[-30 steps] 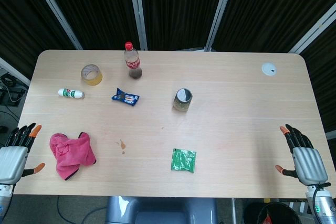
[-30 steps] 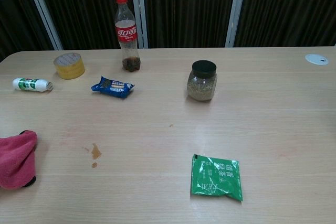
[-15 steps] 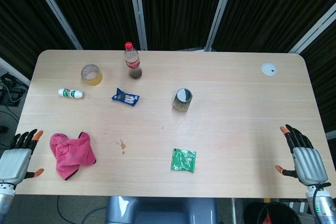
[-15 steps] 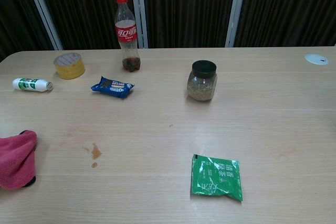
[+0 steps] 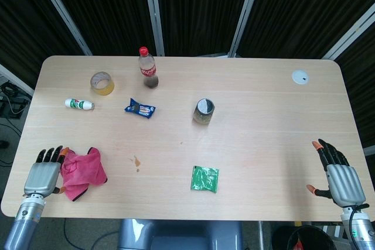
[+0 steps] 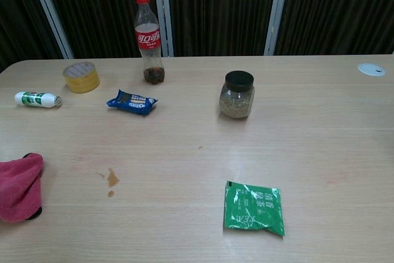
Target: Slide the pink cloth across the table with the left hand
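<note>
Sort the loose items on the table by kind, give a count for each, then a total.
Bottles: 2, cola bottle, small white bottle
Packets: 2, blue packet, green packet
Jars: 1, jar
Tape rolls: 1, tape roll
Cloths: 1, pink cloth
Total: 7

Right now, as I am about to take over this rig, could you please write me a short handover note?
Left hand: at the near left of the table, fingers apart, holding nothing, right beside the cloth's left edge; contact cannot be told.
Right hand: open, at the near right edge, away from everything.
Cloth: bunched up at the near left corner; the chest view shows only its right part.
Done: the left hand is beside the cloth.
Left: press it on the cloth and slide it across the table. The green packet and a small stain lie to the right, so mind them.
</note>
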